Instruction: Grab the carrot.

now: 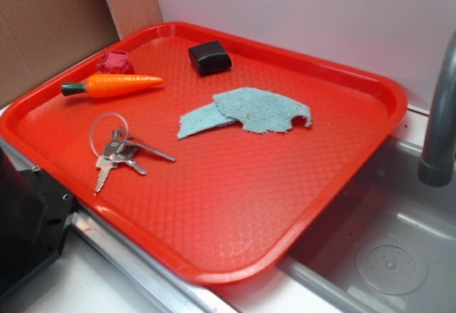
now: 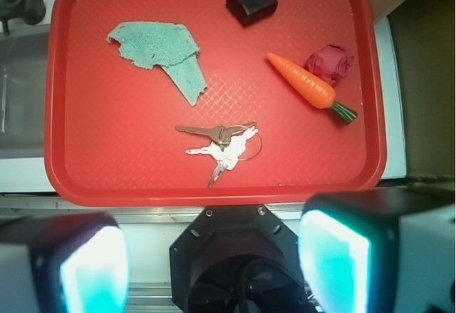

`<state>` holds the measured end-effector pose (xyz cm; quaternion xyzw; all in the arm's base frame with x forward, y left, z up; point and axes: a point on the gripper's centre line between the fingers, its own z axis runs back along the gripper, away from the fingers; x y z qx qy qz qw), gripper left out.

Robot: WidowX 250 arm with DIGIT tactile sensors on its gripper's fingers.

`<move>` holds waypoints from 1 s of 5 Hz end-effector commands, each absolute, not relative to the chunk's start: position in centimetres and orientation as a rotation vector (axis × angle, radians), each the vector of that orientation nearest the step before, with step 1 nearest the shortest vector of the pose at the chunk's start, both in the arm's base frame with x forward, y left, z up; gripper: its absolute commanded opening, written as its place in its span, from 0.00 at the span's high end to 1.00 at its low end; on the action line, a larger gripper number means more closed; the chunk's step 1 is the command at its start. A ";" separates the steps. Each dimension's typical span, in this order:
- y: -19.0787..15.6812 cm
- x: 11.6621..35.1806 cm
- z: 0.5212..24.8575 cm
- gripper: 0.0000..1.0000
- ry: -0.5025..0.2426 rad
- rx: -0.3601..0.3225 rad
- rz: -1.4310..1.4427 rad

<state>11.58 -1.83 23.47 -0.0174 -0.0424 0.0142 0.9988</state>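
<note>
My gripper [image 2: 214, 256] hangs high over the tray's [image 2: 57, 113] near edge, looking straight down, fingers [image 2: 331, 267] spread apart, holding nothing. In the wrist view the carrot [image 2: 303, 81] lies at about 2 o'clock on the tray, tip toward 10, green stem toward 4, touching the red wrinkly ball [image 2: 329, 63]. One black block [image 2: 251, 1] at 12, one teal cloth [image 2: 162, 53] at 10, one bunch of keys [image 2: 224, 145] near centre. Both views show the sink [image 1: 399, 256] and faucet [image 1: 442, 106] beside the tray.
</note>
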 end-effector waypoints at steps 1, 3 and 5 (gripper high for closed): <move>-1.8 11.6 23.5 0.00 -0.085 -0.035 0.029; 1.6 12.1 21.8 0.00 -0.127 -0.029 -0.077; 4.9 14.9 18.5 0.00 -0.187 0.005 -0.324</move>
